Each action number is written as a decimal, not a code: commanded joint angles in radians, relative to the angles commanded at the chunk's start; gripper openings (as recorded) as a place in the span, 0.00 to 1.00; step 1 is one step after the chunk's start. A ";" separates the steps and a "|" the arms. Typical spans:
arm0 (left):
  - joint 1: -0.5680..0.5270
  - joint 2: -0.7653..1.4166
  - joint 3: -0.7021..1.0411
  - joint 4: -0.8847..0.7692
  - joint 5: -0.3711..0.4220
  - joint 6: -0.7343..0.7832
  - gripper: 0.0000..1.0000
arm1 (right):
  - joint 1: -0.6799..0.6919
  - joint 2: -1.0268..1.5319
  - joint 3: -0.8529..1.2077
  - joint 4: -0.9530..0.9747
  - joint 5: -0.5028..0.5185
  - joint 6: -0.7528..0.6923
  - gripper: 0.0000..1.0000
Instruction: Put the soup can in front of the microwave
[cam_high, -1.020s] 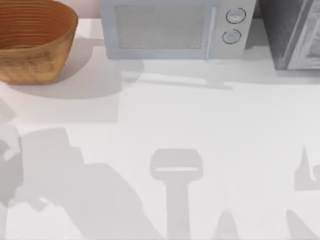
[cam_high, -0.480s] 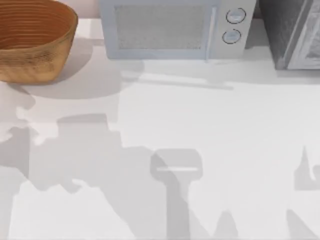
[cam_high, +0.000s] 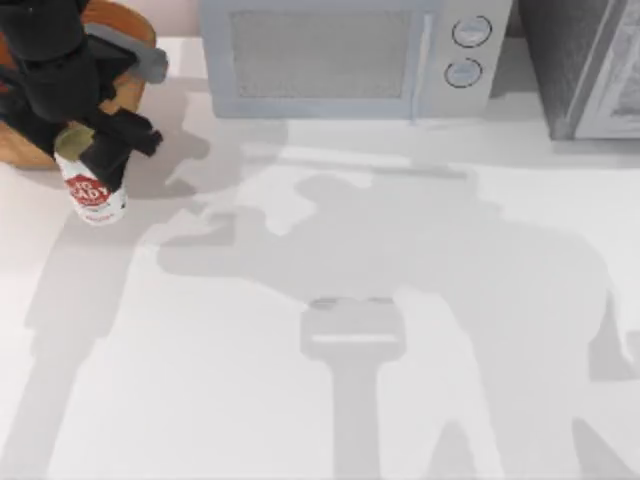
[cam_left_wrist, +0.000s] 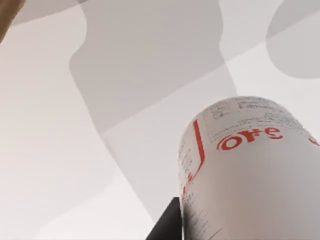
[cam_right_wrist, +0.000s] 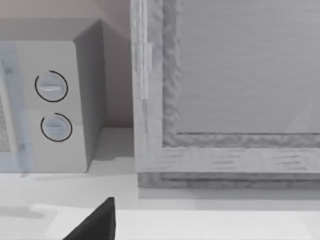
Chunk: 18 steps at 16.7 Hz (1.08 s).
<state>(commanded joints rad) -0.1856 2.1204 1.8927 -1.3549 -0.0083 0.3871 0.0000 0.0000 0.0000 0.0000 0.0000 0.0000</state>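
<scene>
Black fingers of my left gripper are clamping the soup can near its upper end, and the can is hanging below them at the far left of the table, just in front of the woven basket. I am judging it to be lifted clear of the surface, since the left wrist view is showing the can with bare white table well beyond its lower end, though the top view alone is not settling whether it is touching down. Its long axis is running close to upright, the bottom leaning a little toward the camera. From here the microwave is lying to the right along the back edge, and the open patch in front of its mesh door is sitting well apart from the can, so I am reckoning the coming move as a carry rightward across the table with little need to go nearer or farther. My left arm is plainly the nearer one and is already holding the load; it is reaching in over the basket with the wrist pointing down. My right gripper is parked back on the near right side, facing the microwave's knobs and the darker speckled appliance; I cannot tell how its fingers are set
</scene>
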 joint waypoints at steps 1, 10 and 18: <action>-0.050 0.037 0.058 -0.023 0.000 -0.096 0.00 | 0.000 0.000 0.000 0.000 0.000 0.000 1.00; -0.350 0.354 0.528 -0.175 0.011 -0.812 0.00 | 0.000 0.000 0.000 0.000 0.000 0.000 1.00; -0.375 0.408 0.611 -0.194 0.015 -0.917 0.00 | 0.000 0.000 0.000 0.000 0.000 0.000 1.00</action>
<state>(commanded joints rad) -0.5606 2.5285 2.5042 -1.5489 0.0071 -0.5298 0.0000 0.0000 0.0000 0.0000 0.0000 0.0000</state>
